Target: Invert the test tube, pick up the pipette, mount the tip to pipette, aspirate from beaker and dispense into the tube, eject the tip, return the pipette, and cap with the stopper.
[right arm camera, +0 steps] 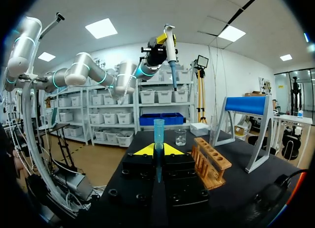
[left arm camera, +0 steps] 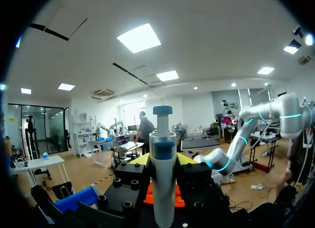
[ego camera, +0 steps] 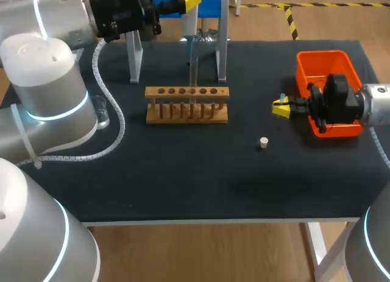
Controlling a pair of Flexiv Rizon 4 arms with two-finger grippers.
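My left gripper is raised over the table's far edge, shut on the white and blue pipette, which stands upright between its yellow fingertips. The right wrist view shows that pipette high in the air, shaft pointing down. My right gripper hovers beside the orange bin, shut on a blue pipette tip that sticks up between its fingers. A clear test tube stands in the wooden rack. The small white stopper lies on the mat. The glass beaker sits at the left.
An orange bin sits at the right edge under my right wrist. A blue-topped stand with grey legs is behind the rack. My left arm's cable curls over the mat by the beaker.
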